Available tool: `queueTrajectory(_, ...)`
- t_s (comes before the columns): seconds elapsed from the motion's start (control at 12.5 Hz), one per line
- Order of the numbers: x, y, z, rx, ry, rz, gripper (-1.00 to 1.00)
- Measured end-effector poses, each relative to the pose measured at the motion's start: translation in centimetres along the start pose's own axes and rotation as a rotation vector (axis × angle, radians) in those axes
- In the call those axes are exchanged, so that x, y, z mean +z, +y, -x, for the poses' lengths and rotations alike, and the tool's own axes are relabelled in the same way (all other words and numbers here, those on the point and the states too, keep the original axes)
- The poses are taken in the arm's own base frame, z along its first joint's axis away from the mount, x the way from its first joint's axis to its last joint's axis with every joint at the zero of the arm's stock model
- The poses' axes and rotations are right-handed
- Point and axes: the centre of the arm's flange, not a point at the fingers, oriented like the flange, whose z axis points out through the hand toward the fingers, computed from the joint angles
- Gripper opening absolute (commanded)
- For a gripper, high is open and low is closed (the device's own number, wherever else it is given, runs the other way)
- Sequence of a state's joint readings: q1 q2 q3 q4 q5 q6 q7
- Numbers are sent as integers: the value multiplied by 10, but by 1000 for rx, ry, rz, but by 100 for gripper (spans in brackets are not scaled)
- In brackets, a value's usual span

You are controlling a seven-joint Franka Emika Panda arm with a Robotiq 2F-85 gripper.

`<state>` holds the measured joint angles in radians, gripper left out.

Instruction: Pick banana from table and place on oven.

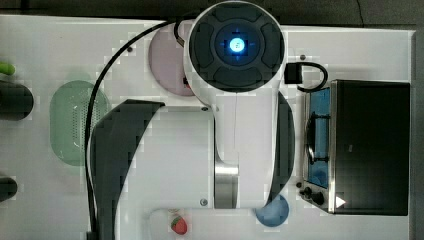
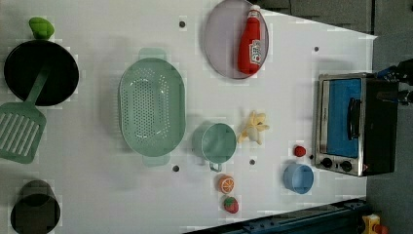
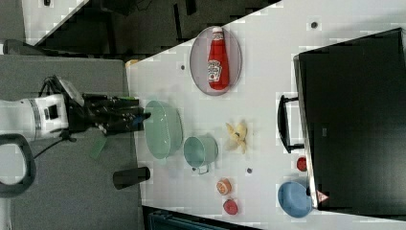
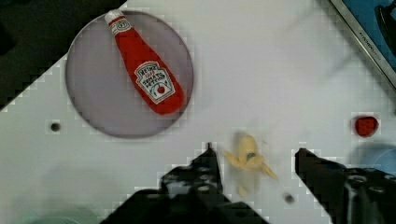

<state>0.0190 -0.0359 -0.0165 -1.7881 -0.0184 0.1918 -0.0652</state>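
The banana (image 2: 253,127) (image 3: 237,135), pale yellow and partly peeled, lies on the white table (image 2: 97,195) between a small green pot and the oven. In the wrist view the banana (image 4: 247,156) sits below and between my two dark fingers, which stand wide apart. My gripper (image 4: 256,163) is open and empty, hanging well above the table, and shows at the right view's left (image 3: 141,118). The oven (image 2: 355,124) (image 3: 354,120) (image 1: 370,145) has a black top, silver frame and blue glass door. In the top view my arm covers the banana.
A ketchup bottle (image 2: 249,41) lies on a grey plate (image 2: 219,44). A green colander (image 2: 152,107), a small green pot (image 2: 216,142), an orange slice (image 2: 226,184), a strawberry (image 2: 231,204), a blue bowl (image 2: 298,178) and a small red piece (image 2: 300,150) surround the banana. A black pan (image 2: 41,73) and green spatula (image 2: 19,131) sit at the left view's left.
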Motion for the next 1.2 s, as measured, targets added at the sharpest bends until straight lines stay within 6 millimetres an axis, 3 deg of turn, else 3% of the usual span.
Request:
queueTrajectory(0.08, 9, 35, 30, 17, -85, 77, 58)
queueTrajectory(0.16, 4, 77, 62, 45, -156, 134, 79)
queueTrajectory(0.24, -7, 109, 87, 73, -177, 135, 99)
queueTrajectory(0.32, -28, 130, 100, 93, -144, 98, 100)
queueTrajectory(0.56, -105, 164, 119, 118, 23, -45, 100)
queueTrajectory(0.72, -118, 163, 122, 114, 59, -66, 100)
queueTrajectory(0.88, -94, 138, 109, 92, 57, -67, 100)
queueTrajectory(1.04, -28, 100, 86, 63, 59, -14, 100)
queueTrajectory(1.2, 55, 63, 74, 20, -16, 57, 100)
